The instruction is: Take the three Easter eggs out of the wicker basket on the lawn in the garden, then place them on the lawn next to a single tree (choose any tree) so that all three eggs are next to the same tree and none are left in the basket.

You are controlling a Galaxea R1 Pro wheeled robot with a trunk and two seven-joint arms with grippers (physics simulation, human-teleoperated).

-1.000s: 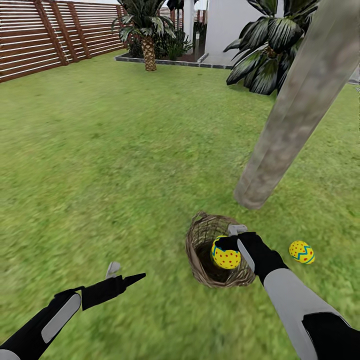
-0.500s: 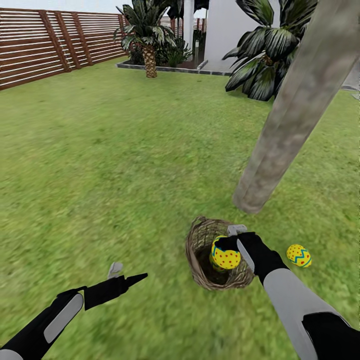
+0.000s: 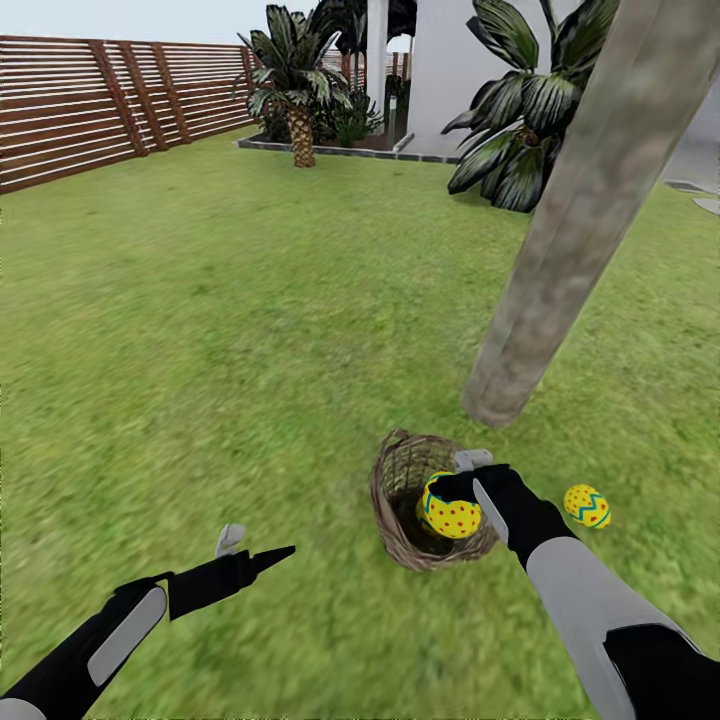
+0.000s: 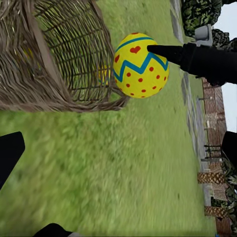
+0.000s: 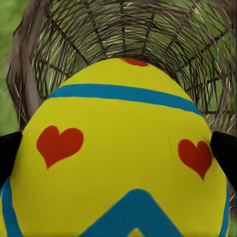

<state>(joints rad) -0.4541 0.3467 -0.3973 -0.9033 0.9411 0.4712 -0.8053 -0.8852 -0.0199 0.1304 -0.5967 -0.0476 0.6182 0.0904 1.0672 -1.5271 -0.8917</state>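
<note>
My right gripper is shut on a yellow Easter egg with red dots and a blue zigzag, held over the mouth of the wicker basket. The right wrist view shows this egg up close between the black fingertips, with the basket's woven inside behind it. A second egg lies on the lawn right of the basket, near the foot of the tree. My left gripper hovers open and empty over grass, left of the basket. A yellow patch shows through the weave.
A brown slat fence runs along the far left. Short palms and a dark leafy plant stand by the white house at the back. Open grass spreads left and ahead of the basket.
The whole view has tilted up slightly, so the fence and sky show more. My right gripper still holds the egg over the basket. The left arm has stayed put.
</note>
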